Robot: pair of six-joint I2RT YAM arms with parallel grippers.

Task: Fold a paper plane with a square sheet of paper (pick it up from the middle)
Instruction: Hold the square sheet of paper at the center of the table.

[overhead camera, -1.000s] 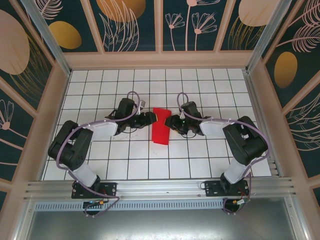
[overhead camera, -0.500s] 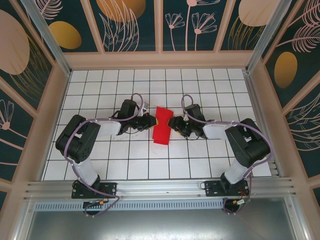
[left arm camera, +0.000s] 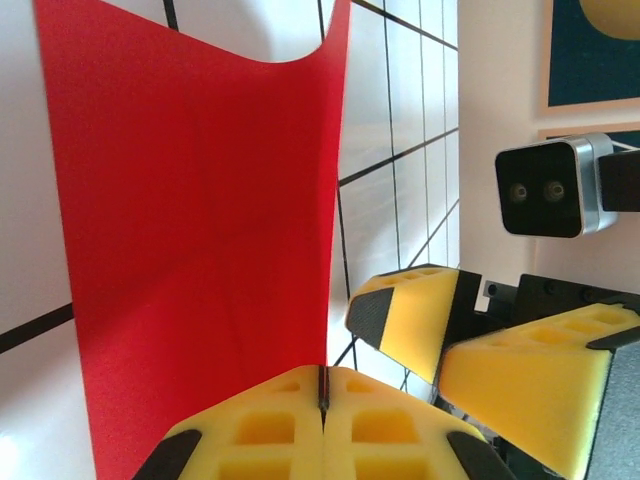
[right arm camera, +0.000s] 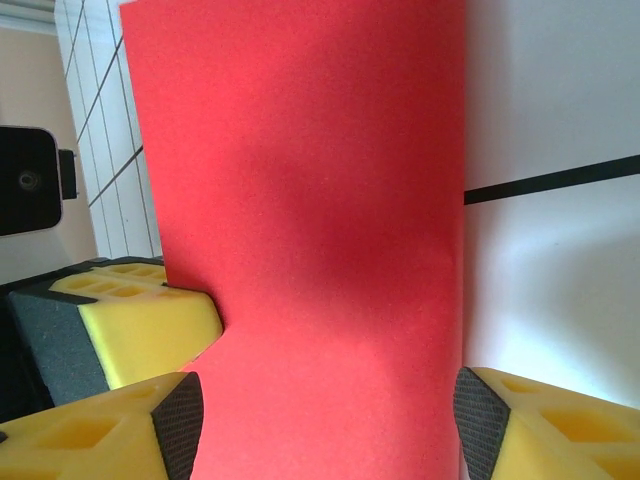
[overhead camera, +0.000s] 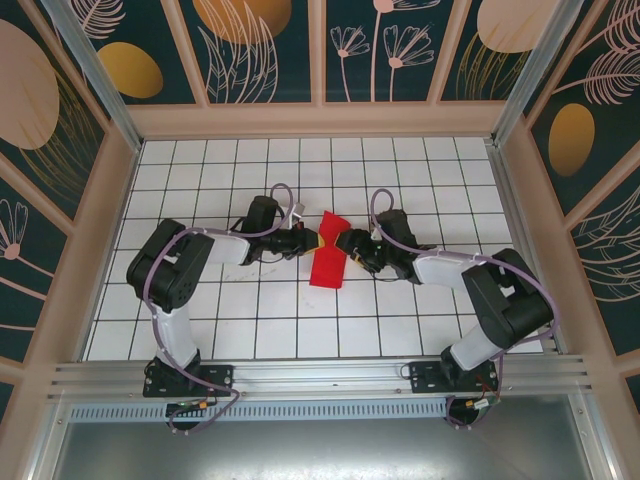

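Working out from the front rail (overhead camera: 320, 372): both arms had reached no further beyond its middle than a second earlier.

Just left of the rail's midline, the left gripper (left arm camera: 322, 388) snapped fully closed within that second. Its pads met with an edge of the red sheet (left arm camera: 200, 250) pinched between them, about midway along the sheet's left side.

Just right of the midline, the right gripper (right arm camera: 330, 432) went the other way. Its jaws spread wider, one finger off each side of the sheet, with no clamp on it that I could see. So the left had the paper and the right didn't, as far as I could tell.

The sheet itself sat well beyond the rail's middle, between the two grippers. It was a long folded strip, not a dart yet. From above it had gone from a flat rectangle to a waisted bow-tie outline, nipped in at the pinch. The end farthest from the rail had skewed right, and in the left wrist view the far edge ran curved, not flat on the table (overhead camera: 400, 320).

My read: the middle pickup was just committed on the left side, and most folds were not done. The lift needed care, since a one-sided pinch on thin paper could crease it off-line.
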